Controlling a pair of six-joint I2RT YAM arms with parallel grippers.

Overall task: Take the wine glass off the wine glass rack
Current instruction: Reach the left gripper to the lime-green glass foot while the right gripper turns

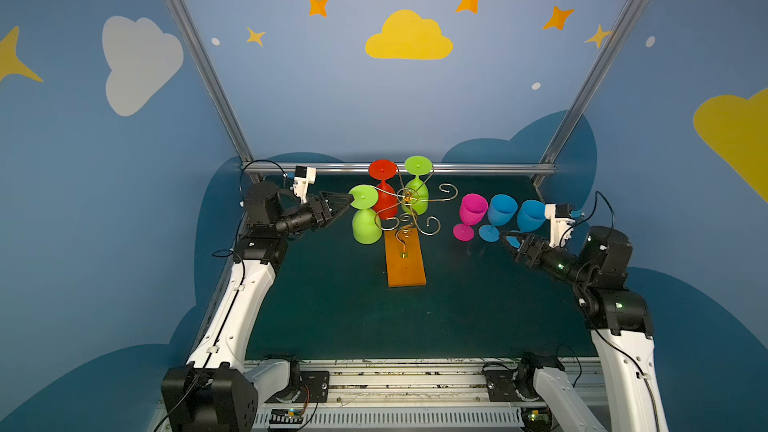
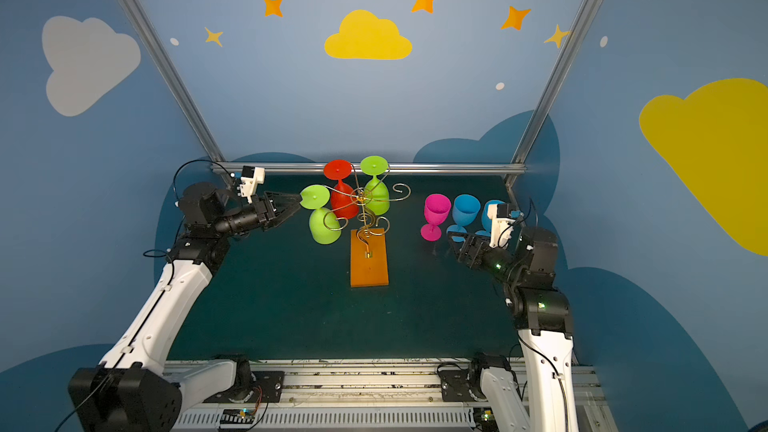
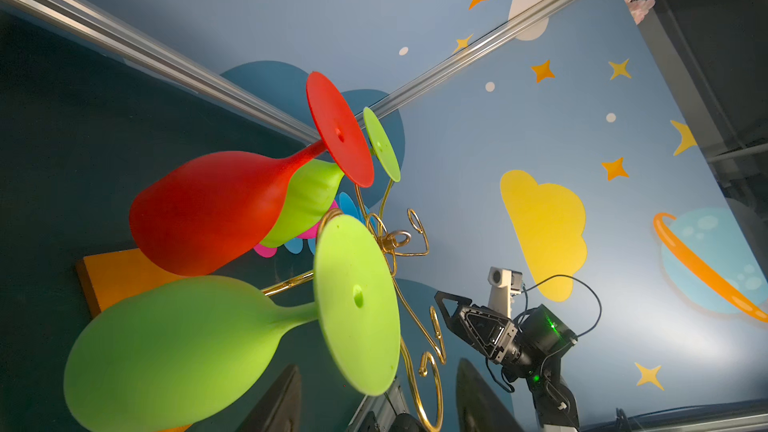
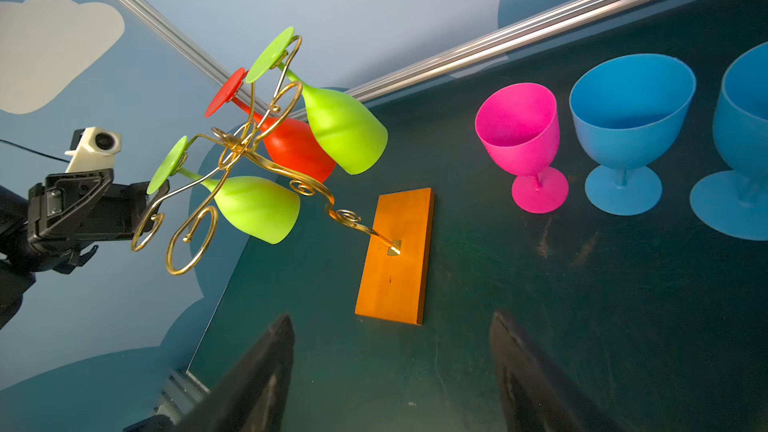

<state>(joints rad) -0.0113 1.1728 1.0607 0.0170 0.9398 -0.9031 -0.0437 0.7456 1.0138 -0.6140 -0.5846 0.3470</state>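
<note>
Lime-green matte plastic wine glass (image 1: 365, 228), hung foot-up on the gold wire rack (image 1: 405, 268) with orange wooden base: light, stiff, slick, I judge; take by stem; my left gripper (image 1: 348, 202), jaws parted at its foot, holds nothing.

Stands upright on the counter (image 1: 478, 309), orange base (image 1: 405, 268) down — gold wine glass rack (image 1: 409, 197) carrying three inverted glasses: front lime glass (image 1: 365, 228) at left, red glass (image 1: 383, 201), rear lime glass (image 1: 420, 200)

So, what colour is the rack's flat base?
Orange. The base shows best in the right wrist view.
</note>
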